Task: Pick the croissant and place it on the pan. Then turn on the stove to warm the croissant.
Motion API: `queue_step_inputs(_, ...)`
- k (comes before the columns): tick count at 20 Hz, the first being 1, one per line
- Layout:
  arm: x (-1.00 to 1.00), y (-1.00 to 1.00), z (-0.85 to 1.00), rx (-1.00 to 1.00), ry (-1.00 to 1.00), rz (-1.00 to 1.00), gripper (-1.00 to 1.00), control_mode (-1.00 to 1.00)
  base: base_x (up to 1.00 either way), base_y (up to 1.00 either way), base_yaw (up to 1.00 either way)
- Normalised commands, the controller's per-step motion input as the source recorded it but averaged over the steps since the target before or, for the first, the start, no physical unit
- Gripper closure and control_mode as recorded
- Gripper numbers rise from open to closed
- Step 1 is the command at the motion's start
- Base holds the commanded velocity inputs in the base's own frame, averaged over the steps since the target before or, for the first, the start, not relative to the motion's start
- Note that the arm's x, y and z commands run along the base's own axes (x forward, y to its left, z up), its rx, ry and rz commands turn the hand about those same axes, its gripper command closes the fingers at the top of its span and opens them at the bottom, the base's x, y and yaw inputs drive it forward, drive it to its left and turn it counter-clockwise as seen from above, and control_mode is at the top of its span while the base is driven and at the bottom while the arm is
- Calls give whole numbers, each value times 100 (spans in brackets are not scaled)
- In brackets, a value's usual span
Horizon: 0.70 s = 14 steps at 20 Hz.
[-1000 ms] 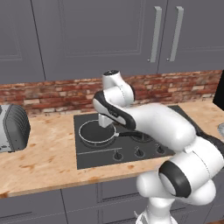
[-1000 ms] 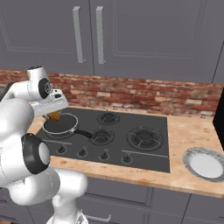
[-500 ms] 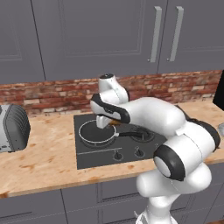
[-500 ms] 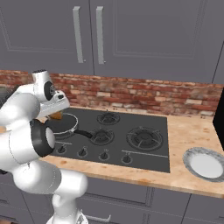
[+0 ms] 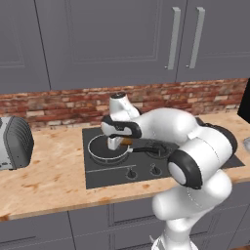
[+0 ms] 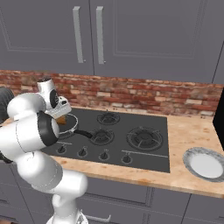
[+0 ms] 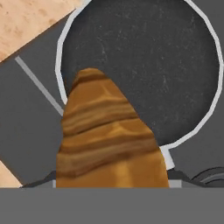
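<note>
While the white arm is being reached out over the flat black rectangular stove (image 5: 146,158), the small golden-brown oblong croissant (image 7: 109,140) is being pinched in the hand (image 5: 117,142), which is being held low above the round shallow frying pan with the dark inside and light silvery rim (image 5: 100,149). From the hand camera the pastry is being seen close up, its tapered end being pointed over the near rim of the pan (image 7: 131,57), with the dark pan floor lying beyond it; whether the croissant is being touched against the pan cannot be told. In the left base view a sliver of the croissant (image 5: 126,141) is being shown just beside the hand, over the right part of the pan, and the long straight black handle is being pointed to the right across the stove. In the right base view the hand (image 6: 61,117) is being seen over the pan (image 6: 69,127) at the left burner, the croissant (image 6: 61,119) being glimpsed beneath it. A row of small round black knobs (image 6: 92,154) is being shown along the front edge of the stove (image 6: 140,144). A ribbed grey-and-white toaster (image 5: 13,141) is being seen on the wooden bench (image 5: 44,180) well to the left, and a round pale plate (image 6: 204,162) is lying on the bench to the right.
</note>
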Motion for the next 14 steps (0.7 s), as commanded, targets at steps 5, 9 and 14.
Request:
queue_step_inputs(5, 33, 5, -22, 1, 1, 7, 100, -100, 0, 0, 0)
queue_step_inputs(9, 37, 16, -23, 0, 3, 6, 100, -100, 0, 0, 0)
queue_step_inputs(14, 38, 22, -26, 0, 4, 4, 100, -100, 0, 0, 0)
